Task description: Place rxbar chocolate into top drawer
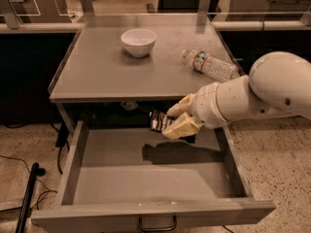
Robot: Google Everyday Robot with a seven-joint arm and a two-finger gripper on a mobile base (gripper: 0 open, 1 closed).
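Looking at the gripper point(168, 124) hanging in mid-air over the back part of the pulled-out drawer point(155, 211), just below the front edge of the table point(97, 76). Reaching in from the right on a fat white arm point(262, 91). Pinching the bar point(158, 122) between two tan fingers point(182, 129), so clamped on it, not apart. Holding that bar up off the drawer's bottom, not touching it, with the black wrapper tilted and poking out left of the fingertips. Not managing to read the lettering, tbh. Throwing a dark shadow point(180, 153) onto the grey drawer bottom right underneath.

Also spotting the loop handle point(157, 224) way down at the bottom, in the middle of the drawer's front panel.

Up top, seeing a white bowl point(138, 41) sitting upright toward the back, about mid-table. Also seeing a clear bottle point(210, 65) lying on its side near the right edge, cap end pointing back-left, well apart from the bowl.

Noticing a black pole point(27, 198) lying on the speckled floor point(272, 149) off to the left of the drawer.
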